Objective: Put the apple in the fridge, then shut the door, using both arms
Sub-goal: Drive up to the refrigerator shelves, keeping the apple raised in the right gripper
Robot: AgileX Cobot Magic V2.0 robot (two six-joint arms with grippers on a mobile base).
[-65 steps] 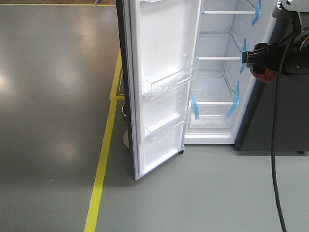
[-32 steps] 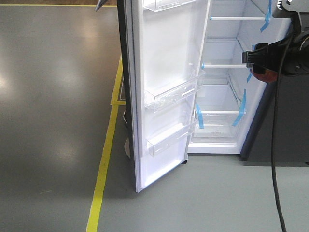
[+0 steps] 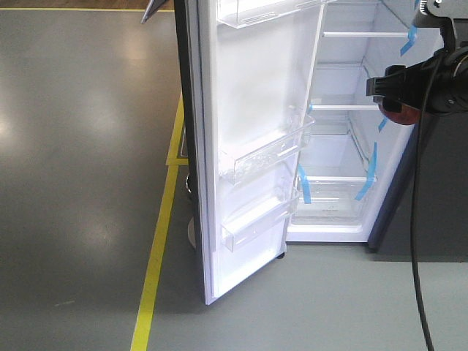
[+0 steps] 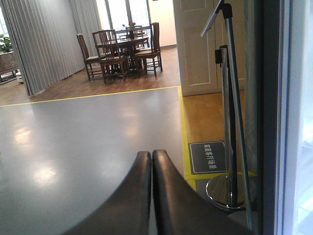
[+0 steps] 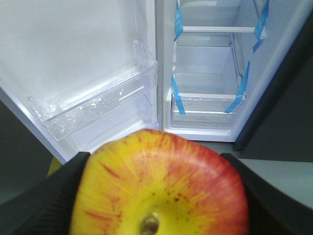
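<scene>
1. Chrome stanchion pole [image 4: 234, 122] just beside the door's dark outer face, right of left-wrist view; yellow floor line [image 3: 156, 248] lower left of front view.
2. Door [image 3: 248, 117] open, clear bins [image 3: 263, 150] standing left of fridge [image 3: 340, 139] interior.
3. Apple [image 5: 161, 191] clamped in right gripper [image 3: 393, 93], upper right of front view, apart from the shelves; stem dimple facing the wrist camera; round, no long axis.
4. Left gripper [image 4: 151, 164] closed, fingers touching, empty.

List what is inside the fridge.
White shelves, blue tape strips and a clear bottom drawer; no food shows. The open door covers its left edge; the top is cropped.
</scene>
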